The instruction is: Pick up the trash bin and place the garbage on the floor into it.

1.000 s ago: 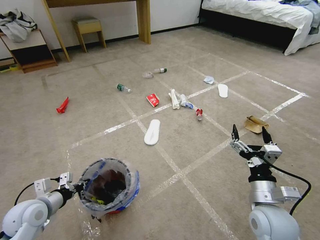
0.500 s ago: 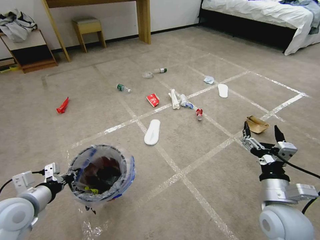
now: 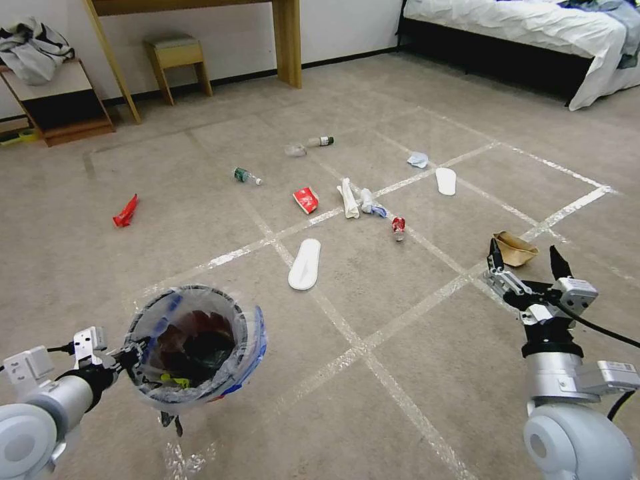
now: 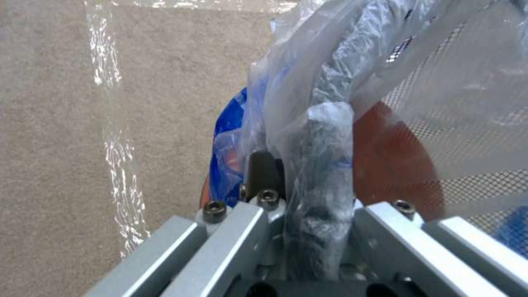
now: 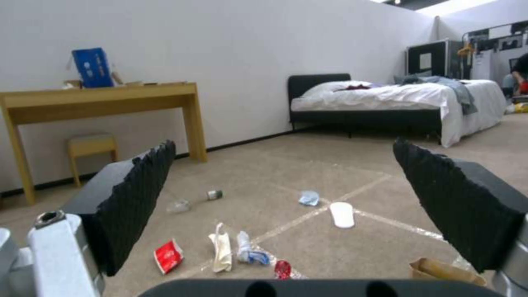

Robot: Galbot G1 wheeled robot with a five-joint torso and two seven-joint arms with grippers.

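My left gripper (image 3: 130, 352) is shut on the rim of the trash bin (image 3: 252, 347), a wire-mesh bin with a clear blue-printed bag, held at the lower left. The left wrist view shows the fingers (image 4: 264, 173) clamped on the bagged rim of the trash bin (image 4: 396, 161). My right gripper (image 3: 527, 267) is open, just short of a brown paper scrap (image 3: 512, 248). Other garbage lies farther off: a red can (image 3: 398, 227), white paper rolls (image 3: 349, 198), a red cup (image 3: 306, 199), two bottles (image 3: 246, 176) (image 3: 320, 141), a red wrapper (image 3: 125, 211) and a tissue (image 3: 418, 159).
Two white slippers (image 3: 305, 264) (image 3: 446, 181) lie among the litter on the taped carpet. A bed (image 3: 533, 27) stands at the back right, a wooden desk leg (image 3: 288, 40) and stool (image 3: 175, 57) at the back, and a low shelf (image 3: 60, 100) at the back left.
The left arm has carried the bin up and to the left. The right gripper has shifted right, closer to the brown paper scrap, and stays open.
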